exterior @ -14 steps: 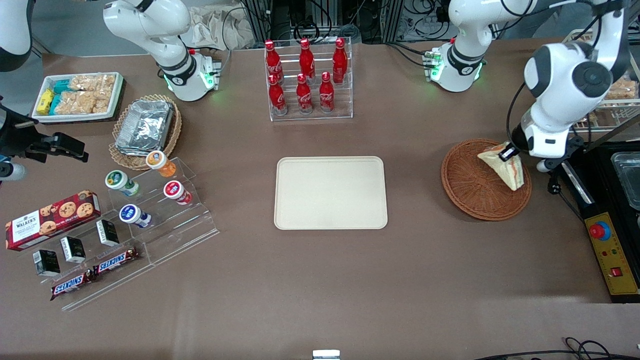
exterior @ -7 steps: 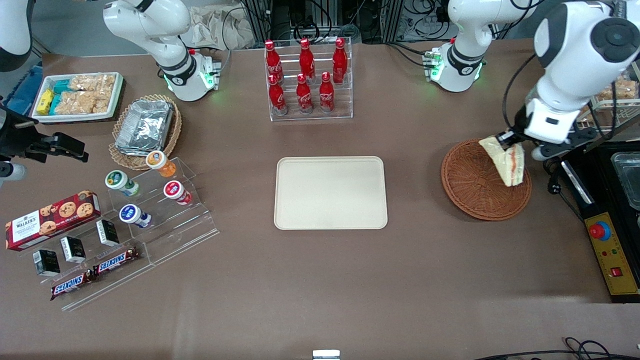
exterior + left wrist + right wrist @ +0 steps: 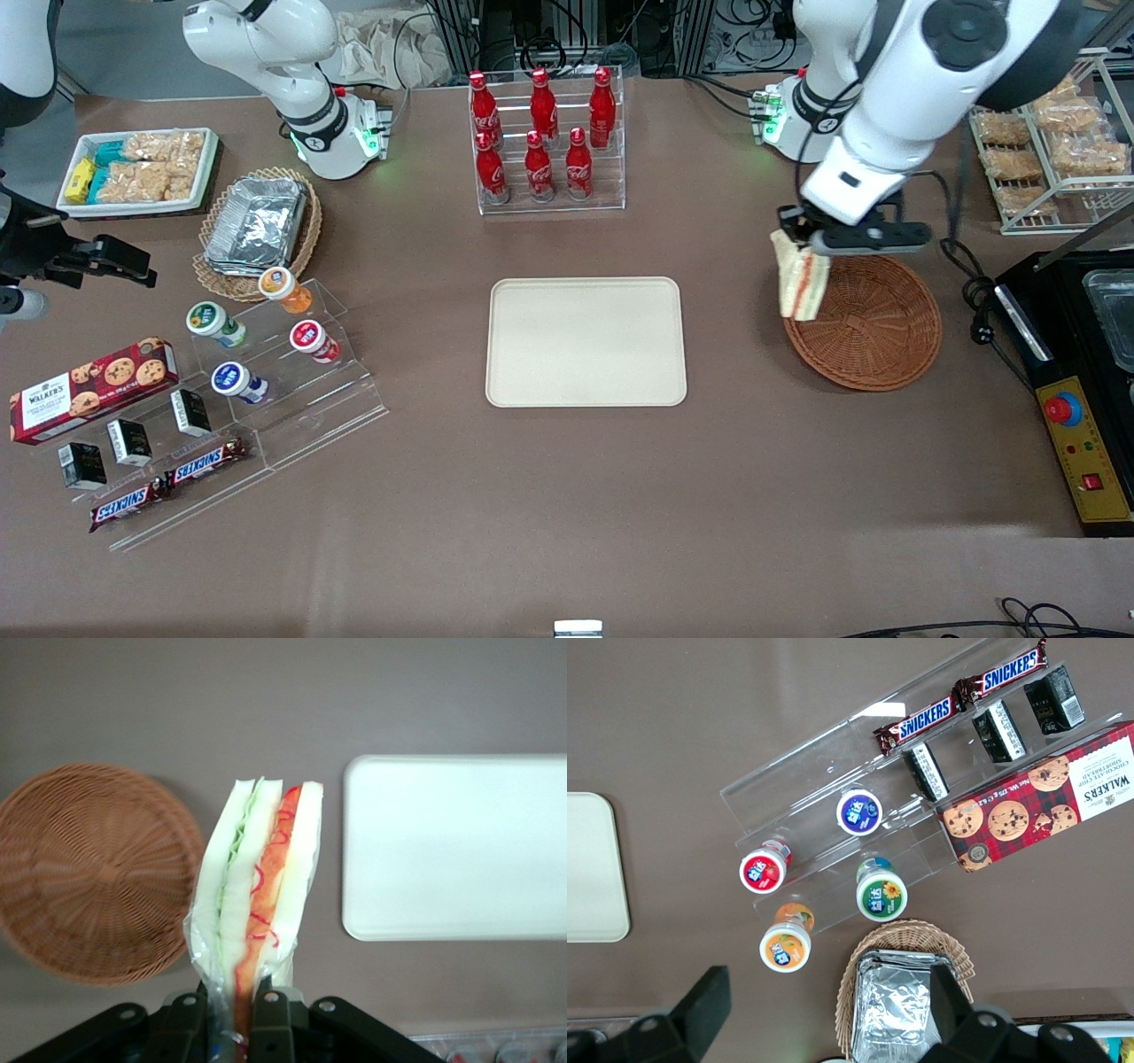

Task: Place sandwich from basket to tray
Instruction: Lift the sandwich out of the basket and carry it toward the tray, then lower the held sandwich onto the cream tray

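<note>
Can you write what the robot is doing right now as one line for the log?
stage: carrying | gripper: shut on sandwich, above basket rim | basket: empty | tray: bare

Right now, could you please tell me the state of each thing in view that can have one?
Gripper: shut on the sandwich, above the basket's rim nearest the tray.
Sandwich: lifted clear of the basket, hanging from the gripper, wrapped in clear film.
Basket: empty.
Tray: empty, flat on the table.
Coca-Cola bottles: upright, capped, in their clear rack.
Yogurt cups: sealed, standing on the acrylic step stand.
</note>
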